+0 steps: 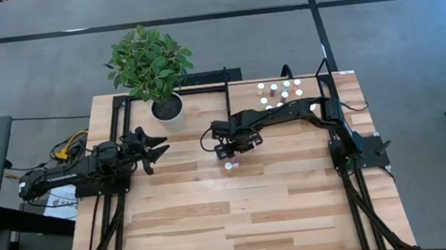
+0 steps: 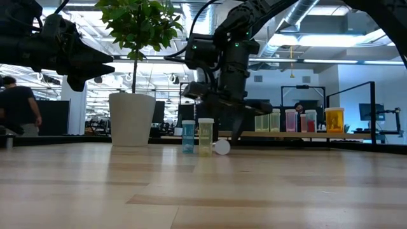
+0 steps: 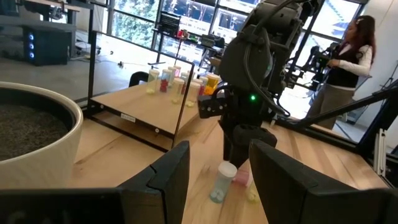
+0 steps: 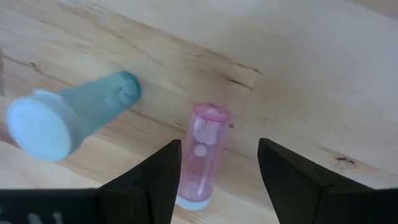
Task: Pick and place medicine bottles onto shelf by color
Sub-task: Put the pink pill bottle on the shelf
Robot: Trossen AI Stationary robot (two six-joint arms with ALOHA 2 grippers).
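Observation:
My right gripper [image 4: 217, 155] is open and points down at the table's middle [image 1: 234, 150]. A pink bottle [image 4: 204, 152] lies on its side on the table between the fingers, which stand on either side without touching it. A teal bottle [image 4: 68, 118] with a white cap stands close beside it. The low view shows that teal bottle [image 2: 188, 137] and a yellow-green bottle [image 2: 205, 137] upright. Several more bottles [image 1: 281, 93] stand on the shelf [image 1: 245, 98] at the far side. My left gripper [image 1: 159, 147] is open and empty, left of the middle.
A white pot with a green plant [image 1: 167, 107] stands at the far left, beside the shelf's black frame [image 1: 227, 100]. Bare plank tabletop [image 1: 240, 214] stretches toward the near edge. People show in the room beyond the table [image 3: 348, 56].

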